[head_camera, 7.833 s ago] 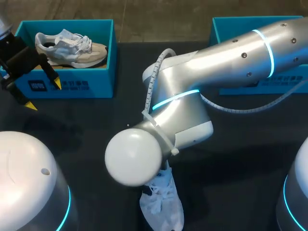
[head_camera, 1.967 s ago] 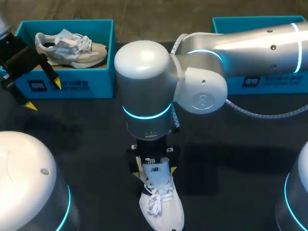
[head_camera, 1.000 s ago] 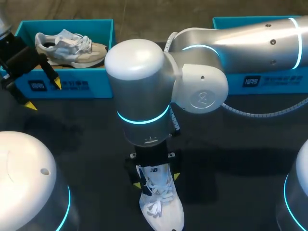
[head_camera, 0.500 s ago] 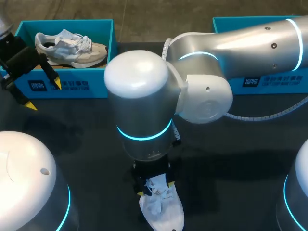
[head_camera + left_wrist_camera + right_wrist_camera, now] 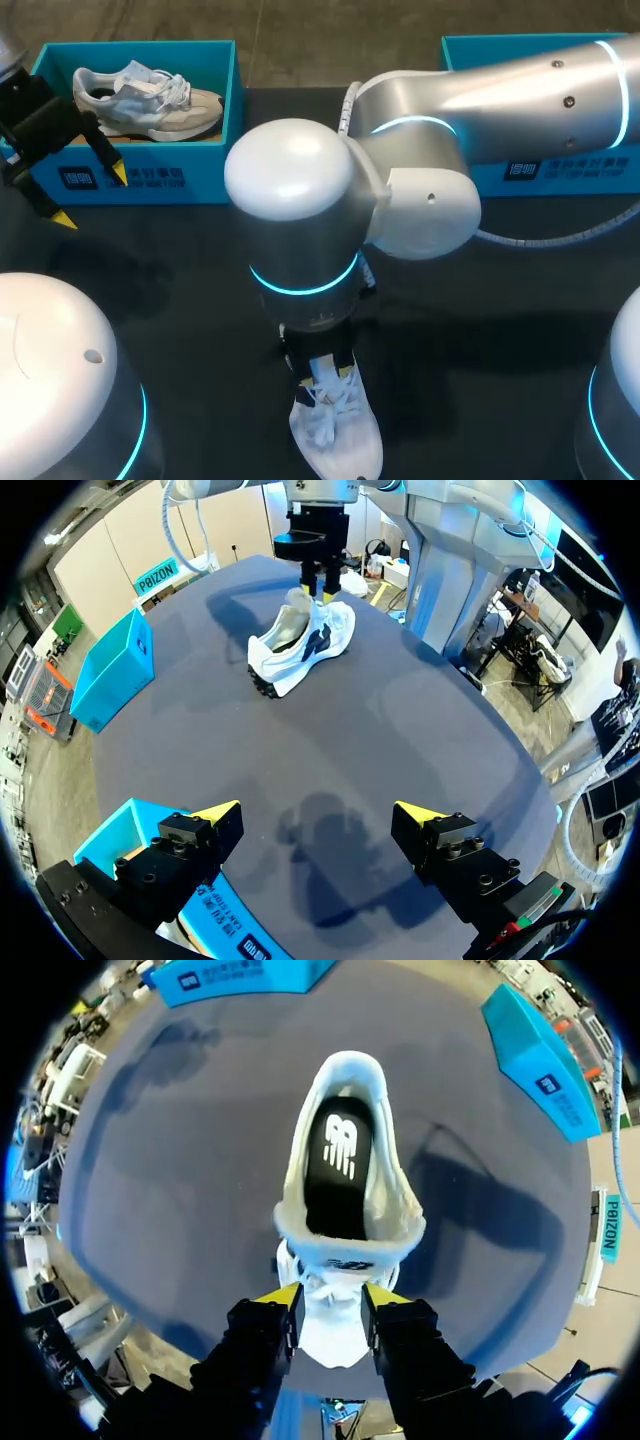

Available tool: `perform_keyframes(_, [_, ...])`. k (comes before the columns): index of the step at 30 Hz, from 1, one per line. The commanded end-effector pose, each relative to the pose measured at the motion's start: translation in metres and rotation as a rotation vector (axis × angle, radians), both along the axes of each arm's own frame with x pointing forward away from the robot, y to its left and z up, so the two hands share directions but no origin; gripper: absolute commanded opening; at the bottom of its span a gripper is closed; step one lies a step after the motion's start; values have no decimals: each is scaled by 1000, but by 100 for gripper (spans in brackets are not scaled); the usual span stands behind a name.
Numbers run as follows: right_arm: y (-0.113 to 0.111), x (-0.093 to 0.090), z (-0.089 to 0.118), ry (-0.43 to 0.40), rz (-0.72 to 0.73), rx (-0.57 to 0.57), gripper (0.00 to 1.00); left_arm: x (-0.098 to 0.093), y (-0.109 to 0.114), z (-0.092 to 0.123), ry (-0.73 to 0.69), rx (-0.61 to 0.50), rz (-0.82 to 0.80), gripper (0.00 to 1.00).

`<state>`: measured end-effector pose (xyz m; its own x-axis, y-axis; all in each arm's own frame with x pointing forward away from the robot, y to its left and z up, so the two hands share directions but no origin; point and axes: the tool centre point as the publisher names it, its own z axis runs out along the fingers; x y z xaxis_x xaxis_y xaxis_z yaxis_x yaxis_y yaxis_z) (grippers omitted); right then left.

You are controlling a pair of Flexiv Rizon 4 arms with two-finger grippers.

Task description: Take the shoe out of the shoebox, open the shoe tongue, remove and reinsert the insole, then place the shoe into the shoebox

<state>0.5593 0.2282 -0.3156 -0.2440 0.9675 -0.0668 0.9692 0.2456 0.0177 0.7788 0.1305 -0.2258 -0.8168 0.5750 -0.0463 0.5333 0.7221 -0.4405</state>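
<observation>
While right fingers [image 5: 284, 1298] clamp the shoe [image 5: 296, 1175] tongue [image 5: 335, 1308] between them, left fingers [image 5: 218, 813] spread apart

Shoe [image 5: 335, 440]: on the counter [image 5: 500, 330], near the front middle.
Right tool [image 5: 322, 374]: over the shoe, gripping its tongue.
Left shoebox [image 5: 150, 175]: back left, other shoe [image 5: 145, 100] inside.
Left tool [image 5: 92, 197]: just before that box.
Right shoebox [image 5: 560, 170]: back right.
</observation>
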Motion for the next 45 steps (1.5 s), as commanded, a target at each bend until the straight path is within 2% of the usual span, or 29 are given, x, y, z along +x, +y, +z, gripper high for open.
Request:
perform_keyframes(1, [0, 9, -13, -5, -209, 11, 31, -1, 1, 0, -2, 2, 0, 100])
perform_keyframes(10, [-2, 22, -18, -13, -236, -19, 28, -1, 1, 0, -2, 2, 0, 100])
perform_keyframes(15, [3, 22, -5, -40, -210, -15, 27, -1, 1, 0, -2, 2, 0, 100])
perform_keyframes(20, [3, 25, 4, -45, -187, -26, 31, -1, 1, 0, -2, 2, 0, 100])
perform_keyframes(28, [5, 45, -16, -33, -135, 2, 30, -1, 1, 0, -2, 2, 0, 100])
perform_keyframes(36, [4, 54, -25, -15, -151, 27, 31, -1, 1, 0, -2, 2, 0, 100])
perform_keyframes(41, [3, 50, 2, -60, -111, 3, 32, -1, 1, 0, -2, 2, 0, 100])
perform_keyframes(45, [2, 47, 26, -78, -10, -3, 40, -1, 1, 0, -2, 2, 0, 100])
